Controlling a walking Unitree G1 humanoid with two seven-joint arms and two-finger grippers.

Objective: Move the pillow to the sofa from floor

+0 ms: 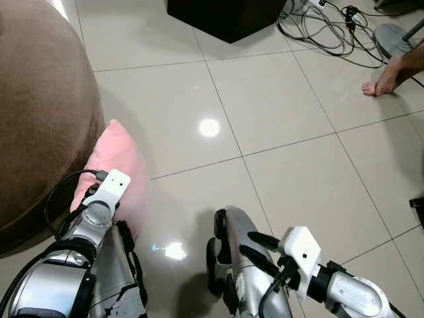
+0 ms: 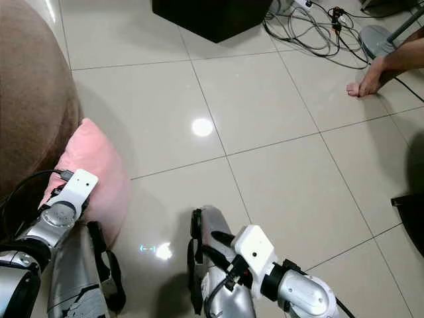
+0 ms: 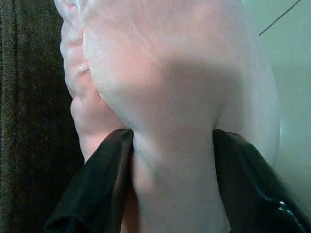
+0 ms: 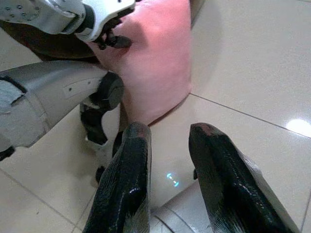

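Observation:
A pink pillow (image 1: 120,158) stands on the tiled floor, leaning against the brown sofa (image 1: 40,112) at my left. In the left wrist view my left gripper (image 3: 170,141) is shut on the pillow (image 3: 170,87), one black finger (image 3: 102,179) on each side of a pinched fold. My right gripper (image 4: 170,133) is open and empty, hovering low over the floor by my leg, apart from the pillow (image 4: 158,53). From the head, the right gripper (image 1: 246,244) points toward the left, in front of my legs.
A black box (image 1: 225,16) stands at the far middle, with tangled cables (image 1: 318,30) and a round stand base (image 1: 392,36) to its right. A person's bare foot (image 1: 381,83) rests on the tiles at the far right. Open floor lies ahead.

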